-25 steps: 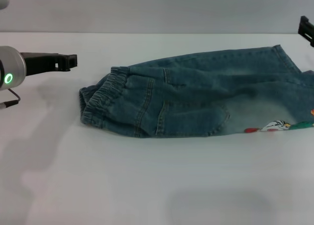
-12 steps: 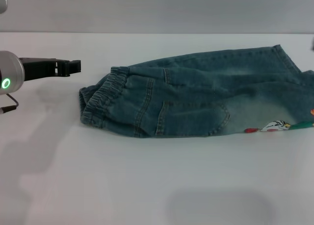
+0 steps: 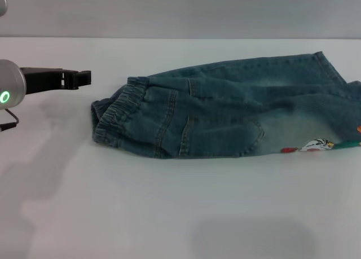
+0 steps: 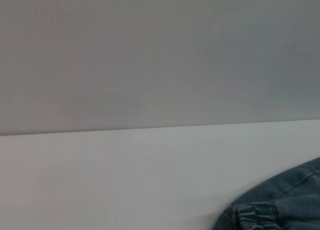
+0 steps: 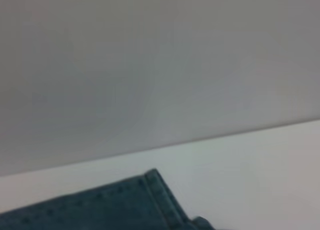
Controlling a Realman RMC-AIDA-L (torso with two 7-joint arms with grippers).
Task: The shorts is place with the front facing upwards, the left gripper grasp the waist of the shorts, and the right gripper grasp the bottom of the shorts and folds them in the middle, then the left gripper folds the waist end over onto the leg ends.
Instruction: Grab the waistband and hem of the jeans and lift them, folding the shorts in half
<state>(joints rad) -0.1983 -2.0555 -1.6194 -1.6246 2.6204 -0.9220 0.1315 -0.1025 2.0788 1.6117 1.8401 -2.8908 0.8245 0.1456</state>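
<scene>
The white, smooth table top (image 3: pixel 169 214) is bare in its near part. A little farther lie the blue denim shorts (image 3: pixel 237 112), already folded once lengthwise, so that one leg lies on the other. The waist of the shorts (image 3: pixel 115 115), a darker, gathered elastic band, is at the left end of the cloth, and the bottom of the shorts runs toward the right, where the leg ends (image 3: pixel 330 67) reach the right edge of the head view. On the near right part of the cloth there is a small coloured picture patch (image 3: pixel 318 144) in white, red and green; I can read no brand, no label and no writing on it or anywhere else. Farther and to the left, the left gripper (image 3: pixel 76 77), a black two-fingered claw on a silver wrist with a green ring, hangs above the table, apart from the waist and touching nothing. It shows side-on, so I cannot tell if its fingers are apart or together. The right gripper is not in the head view; its wrist camera sees only a hemmed corner of one leg (image 5: pixel 157 190). In my judgement the last fold is not yet done, and the risks are these: the claw may pinch only the upper layer of the thick band, so the lower layer stays behind, or it may push the cloth aside and open the first fold.
</scene>
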